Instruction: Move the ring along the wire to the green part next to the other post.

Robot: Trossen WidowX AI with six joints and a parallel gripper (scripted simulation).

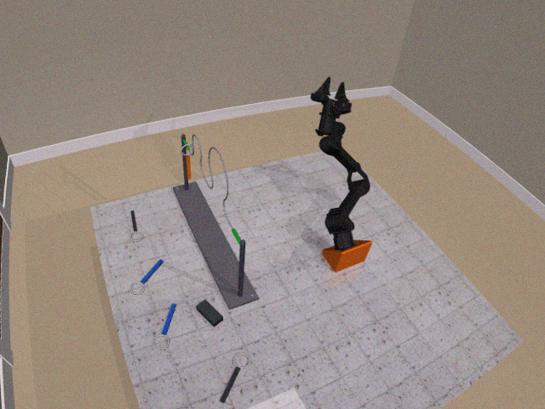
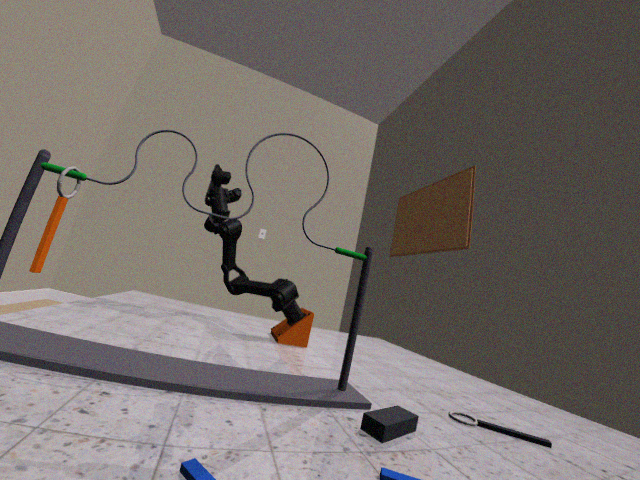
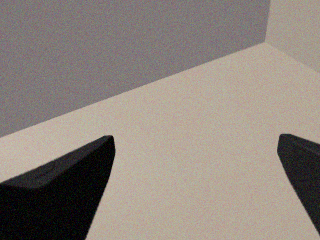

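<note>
The ring [image 1: 182, 152] [image 2: 59, 184] hangs on the green wire part [image 1: 186, 144] [image 2: 51, 167] beside the far post [image 1: 185, 169] [image 2: 21, 206], at the left in the exterior view. Its orange handle [image 1: 188, 167] [image 2: 49, 233] points down. The thin grey wire [image 1: 226, 175] [image 2: 283, 134] winds in curves to the other green part [image 1: 237, 235] [image 2: 350, 253], next to the near post [image 1: 241, 268] [image 2: 355, 320]. My gripper [image 1: 335, 81] [image 3: 194, 143] is open and empty, raised high and well away from ring and wire. In the exterior view its fingertips are hard to make out.
The posts stand on a dark base plate [image 1: 206, 242] [image 2: 155, 364]. A dark block [image 1: 209, 313] [image 2: 388, 423] lies near its near end. Two blue-handled rings [image 1: 152, 271] [image 1: 169, 319] and two black-handled rings [image 1: 134, 221] [image 1: 230, 384] lie on the tiled surface.
</note>
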